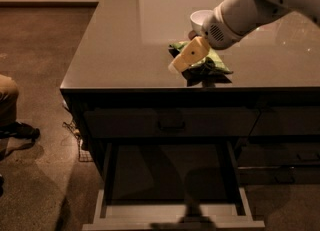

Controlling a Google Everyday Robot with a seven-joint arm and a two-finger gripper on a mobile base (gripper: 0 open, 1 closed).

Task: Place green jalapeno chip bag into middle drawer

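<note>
The green jalapeno chip bag (214,63) lies on the dark countertop (125,50) near its front edge, in front of a white bowl (199,19). My gripper (183,60) hangs from the white arm that comes in from the upper right. It is low over the bag's left end and covers part of it; I cannot tell whether it touches the bag. The middle drawer (172,222) stands pulled out below the counter, with light grey walls and a dark floor, and nothing shows inside it.
A closed dark drawer front with a black loop handle (171,120) sits above the open drawer. Narrower dark drawers (282,162) are at the right. A person's leg (7,100) and shoe (21,131) are on the floor at the left.
</note>
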